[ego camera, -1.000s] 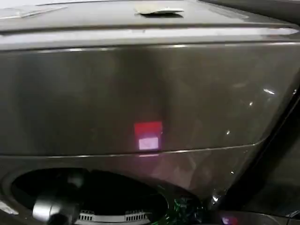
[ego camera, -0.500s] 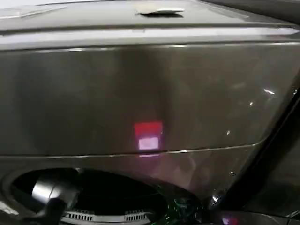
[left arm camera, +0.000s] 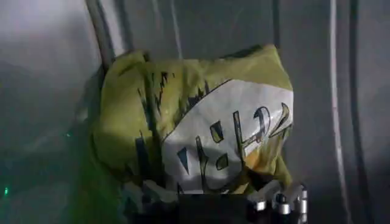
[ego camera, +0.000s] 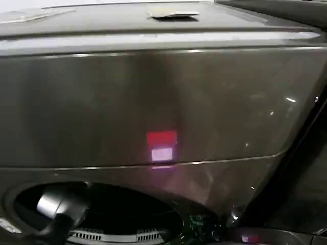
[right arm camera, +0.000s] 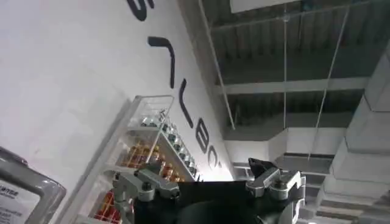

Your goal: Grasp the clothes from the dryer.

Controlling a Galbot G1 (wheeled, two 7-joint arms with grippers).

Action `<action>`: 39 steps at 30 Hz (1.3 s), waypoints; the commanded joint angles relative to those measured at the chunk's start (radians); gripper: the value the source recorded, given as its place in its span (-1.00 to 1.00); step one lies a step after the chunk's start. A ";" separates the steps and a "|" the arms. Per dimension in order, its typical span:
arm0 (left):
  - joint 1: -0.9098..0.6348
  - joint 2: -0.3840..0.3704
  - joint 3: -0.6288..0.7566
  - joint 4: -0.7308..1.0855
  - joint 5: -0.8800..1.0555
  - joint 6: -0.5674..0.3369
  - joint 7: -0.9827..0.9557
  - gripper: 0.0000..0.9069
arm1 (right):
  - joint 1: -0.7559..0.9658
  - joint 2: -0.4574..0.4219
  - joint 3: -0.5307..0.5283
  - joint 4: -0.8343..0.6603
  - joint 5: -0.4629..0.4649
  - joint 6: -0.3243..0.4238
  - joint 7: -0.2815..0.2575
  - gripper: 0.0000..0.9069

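The small yellow-green fabric bundle of clothes (left arm camera: 201, 131) with a pale printed patch lies against the drum wall inside the dark bronze-grey front-loading dryer (ego camera: 153, 102). The left gripper (left arm camera: 213, 198) reaches it with jaws spread at its near edge. The right gripper (right arm camera: 207, 185) is raised away toward the ceiling, jaws apart and empty.

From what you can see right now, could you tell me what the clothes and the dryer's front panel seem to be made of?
The clothes look like soft woven or knitted fabric, probably cotton: yellow-green, matte, creased and folded, with a pale printed patch carrying dark marks. The dryer front looks like painted or coated metal, though it could be plastic: dark bronze-grey, smooth and semi-glossy, with soft reflections and small bright glints.
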 commanded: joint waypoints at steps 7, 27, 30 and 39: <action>-0.011 -0.003 0.012 0.015 -0.018 -0.007 0.012 -1.00 | 0.014 0.004 -0.012 -0.002 -0.003 0.001 0.001 1.00; 0.289 0.005 -0.442 -0.466 -0.385 0.099 -0.445 -1.00 | 0.032 0.005 -0.040 0.012 -0.006 0.003 0.003 1.00; 0.404 0.000 -0.496 -0.638 -0.471 0.117 -0.577 -1.00 | 0.035 0.003 -0.041 0.011 -0.004 0.002 0.002 1.00; 0.664 -0.078 -0.592 -0.940 -0.716 -0.052 -0.969 -1.00 | 0.028 0.002 -0.035 0.007 -0.031 -0.009 -0.024 1.00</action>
